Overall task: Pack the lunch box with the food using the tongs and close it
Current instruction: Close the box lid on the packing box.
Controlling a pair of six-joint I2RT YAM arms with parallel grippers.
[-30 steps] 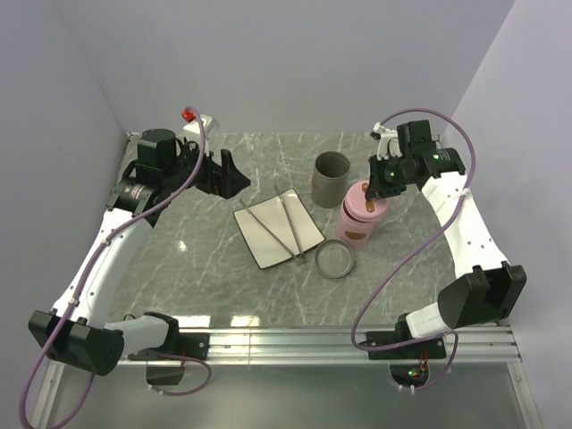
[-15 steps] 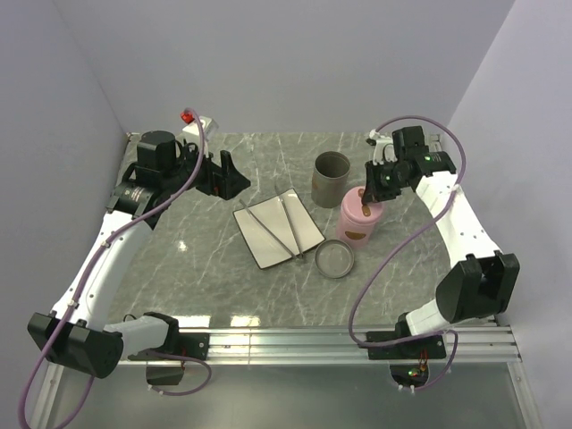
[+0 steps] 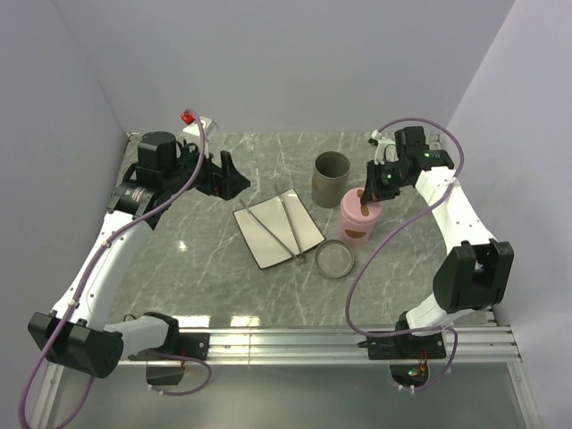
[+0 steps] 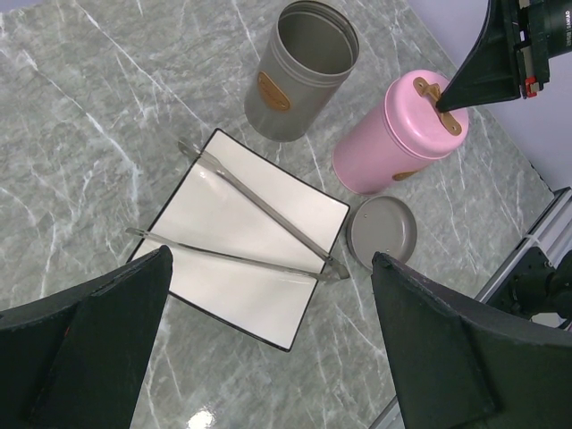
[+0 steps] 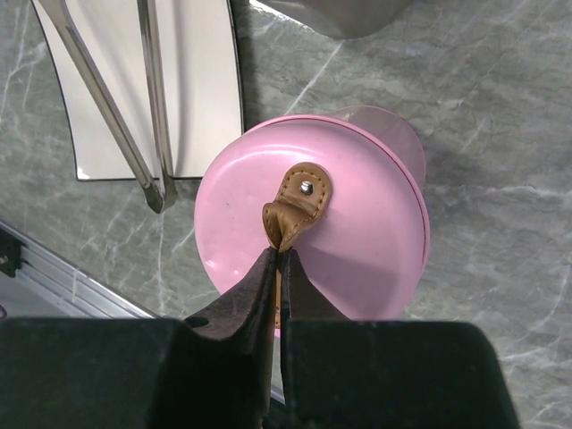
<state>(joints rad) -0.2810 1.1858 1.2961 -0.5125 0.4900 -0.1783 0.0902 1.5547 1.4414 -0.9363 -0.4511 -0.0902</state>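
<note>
Half the brown lid strap (image 5: 300, 198) out of sight inside right pincer (image 5: 279, 257).

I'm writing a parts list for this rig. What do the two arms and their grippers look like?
The left arm and right arm have white link shells with bulky black joint housings. A lilac cable loops loosely along each. Small green lights show near the right wrist. The left gripper and right gripper have matte black, wedge-shaped fingers.
</note>
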